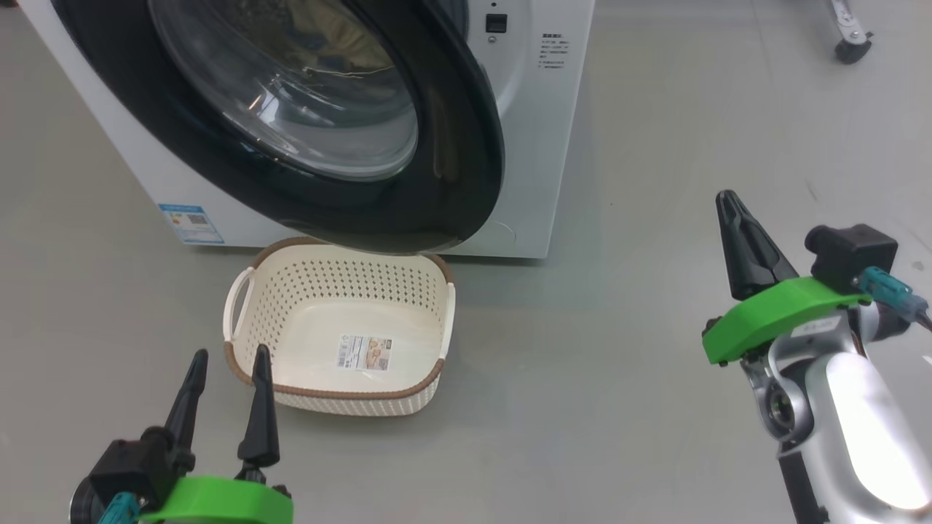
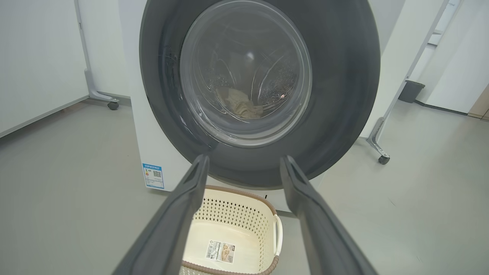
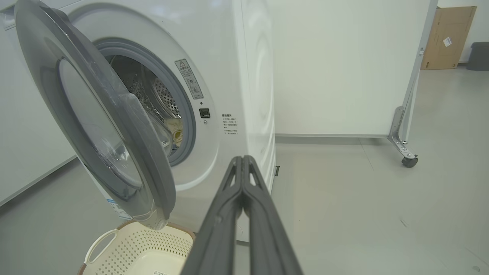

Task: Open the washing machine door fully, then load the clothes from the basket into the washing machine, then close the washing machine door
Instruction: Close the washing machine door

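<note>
On grey floor (image 1: 619, 378): basket (image 1: 364, 287) before washing machine (image 1: 535, 145), wheeled partition (image 3: 336, 76) beside; left hand (image 1: 229, 354) spread empty, right hand (image 1: 726, 200) closed empty.

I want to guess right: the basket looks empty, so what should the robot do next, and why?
Probably move the shut right gripper toward the washing machine door to push it closed: the basket is empty, the clothes lie in the drum, and the door stands ajar.

The floor (image 1: 641, 378) is smooth, grey and level. The washer (image 1: 535, 167) stands directly on it. The basket (image 1: 342, 399) sits upright on the floor, just in front of the washer. A caster (image 1: 850, 49) of a wheeled frame rests well apart.
</note>
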